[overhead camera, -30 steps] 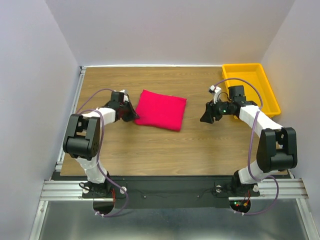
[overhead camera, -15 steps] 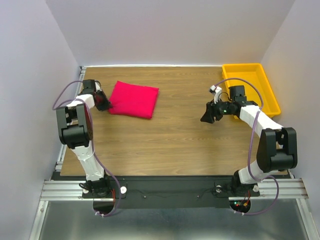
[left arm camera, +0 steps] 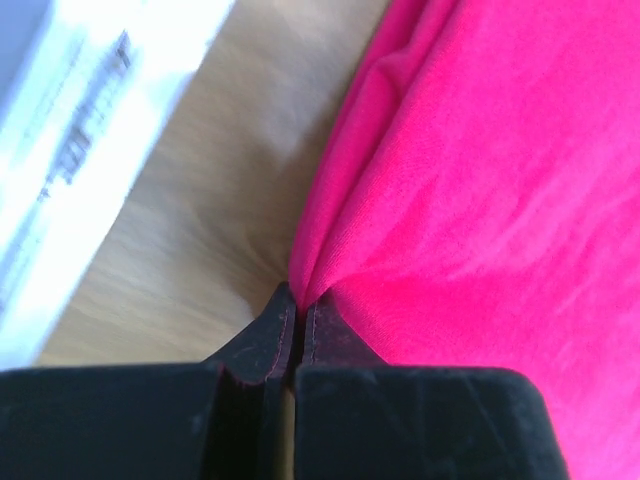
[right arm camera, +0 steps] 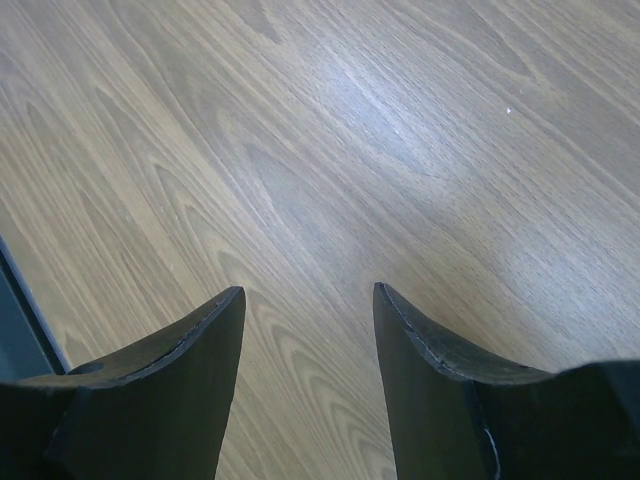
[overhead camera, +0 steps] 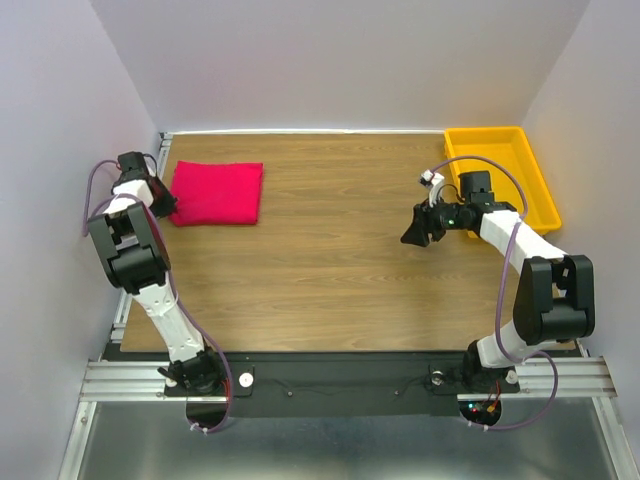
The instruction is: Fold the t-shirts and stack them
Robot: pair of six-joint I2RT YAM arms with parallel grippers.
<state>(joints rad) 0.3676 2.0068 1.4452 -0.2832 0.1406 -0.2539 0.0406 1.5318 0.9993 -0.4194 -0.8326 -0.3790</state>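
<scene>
The crimson-pink t-shirt (overhead camera: 217,192) lies folded into a compact rectangle at the far left of the wooden table. My left gripper (overhead camera: 168,205) is at its left edge, shut on a pinch of the fabric. In the left wrist view the closed black jaws grip the t-shirt's edge (left arm camera: 300,300) and the pink cloth (left arm camera: 480,180) fills the right side. My right gripper (overhead camera: 412,237) is open and empty over bare wood at the right of the table; in the right wrist view (right arm camera: 308,300) only wood shows between its fingers.
A yellow plastic tray (overhead camera: 532,182) stands at the far right corner, behind my right arm. The table's left metal rail (overhead camera: 150,215) runs just beside my left gripper. White walls close in the back and sides.
My left gripper has dragged the folded t-shirt from the left-middle of the table to the far left edge. The right arm has not moved.
</scene>
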